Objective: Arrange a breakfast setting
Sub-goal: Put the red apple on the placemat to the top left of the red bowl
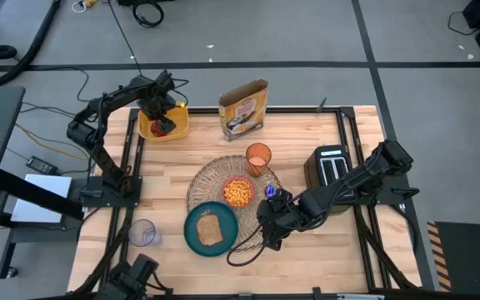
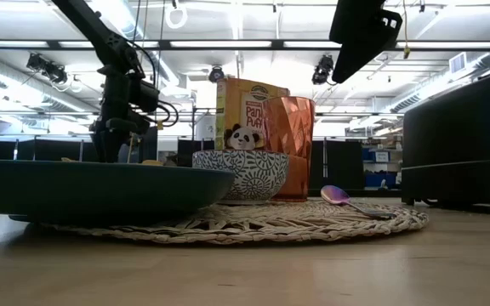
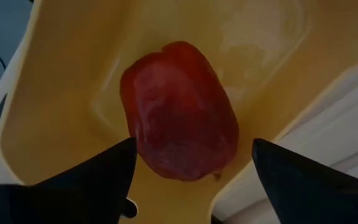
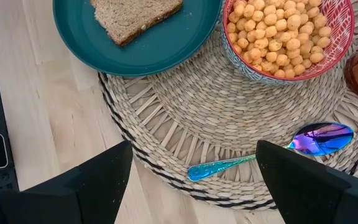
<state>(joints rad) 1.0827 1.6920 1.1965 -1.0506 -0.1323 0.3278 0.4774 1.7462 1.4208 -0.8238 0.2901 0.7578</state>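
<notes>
A red bell pepper [image 3: 179, 112] lies in the yellow bin [image 1: 177, 127] at the table's far left. My left gripper [image 3: 191, 186] is open just above it, one finger on either side; it also shows in the high view [image 1: 163, 123]. The woven placemat [image 1: 215, 177] carries the red bowl of cereal [image 1: 238, 192], the orange cup [image 1: 258, 158] and the blue spoon [image 4: 272, 152]. The teal plate with toast [image 1: 211, 229] overlaps the mat's near edge. My right gripper [image 4: 194, 186] is open and empty above the mat's near right edge, over the spoon's handle.
A cereal box [image 1: 243, 108] stands at the far edge behind the mat. A black toaster [image 1: 332, 167] stands right of the mat, beside my right arm. A clear cup [image 1: 142, 233] stands at the near left. A black cable loops in the air from my right arm, by the plate [image 1: 244, 250].
</notes>
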